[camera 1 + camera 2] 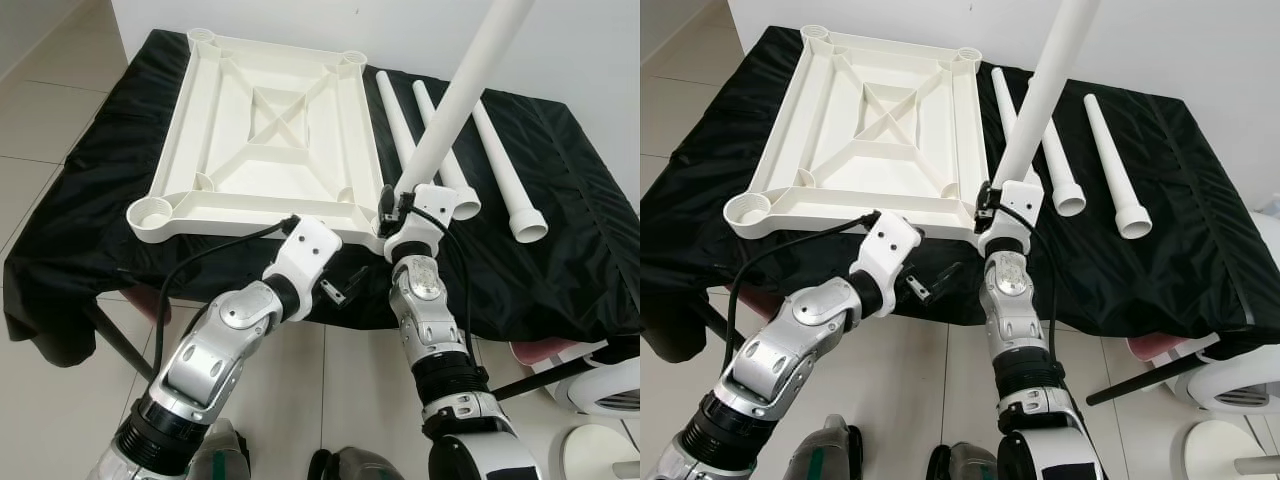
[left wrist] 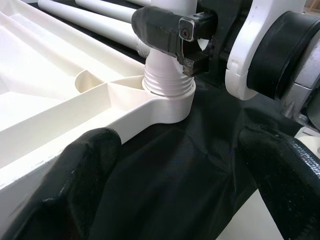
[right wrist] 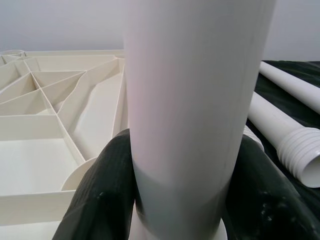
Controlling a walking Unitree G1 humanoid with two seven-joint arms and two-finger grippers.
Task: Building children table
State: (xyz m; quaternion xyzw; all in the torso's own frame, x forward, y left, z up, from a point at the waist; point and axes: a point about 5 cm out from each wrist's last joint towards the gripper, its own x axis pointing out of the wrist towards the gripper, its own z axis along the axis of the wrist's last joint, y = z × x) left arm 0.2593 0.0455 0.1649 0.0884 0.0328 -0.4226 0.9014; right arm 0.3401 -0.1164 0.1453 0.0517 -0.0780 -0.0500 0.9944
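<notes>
White plastic fills the middle of the scene: an upturned child's tabletop (image 1: pixel 265 135) lies on a black cloth (image 1: pixel 560 230) covering a table, its ribbed underside facing up, with a round socket at each corner; the socket at the near left corner (image 1: pixel 150 212) is open and holds nothing. At the near right corner a white table leg (image 1: pixel 465 95) stands tilted, rising up and to the right, its ribbed lower end sitting in the corner socket (image 2: pixel 167 97). The right gripper (image 3: pixel 185 200) grips this leg low down, just above the socket; its two black fingers (image 3: pixel 102 200) press against either side of the tube. The left gripper (image 2: pixel 180 175) hovers just below the near edge of the tabletop, close to that same corner; its jaws stand wide apart and hold nothing, one finger (image 2: pixel 82 172) beside the tabletop's edge, the other over the dark cloth. Three more white legs (image 1: pixel 505 170) lie side by side on the cloth to the right of the tabletop, flared ends toward the robot. Pale floor tiles (image 1: pixel 50 130) surround the table.
</notes>
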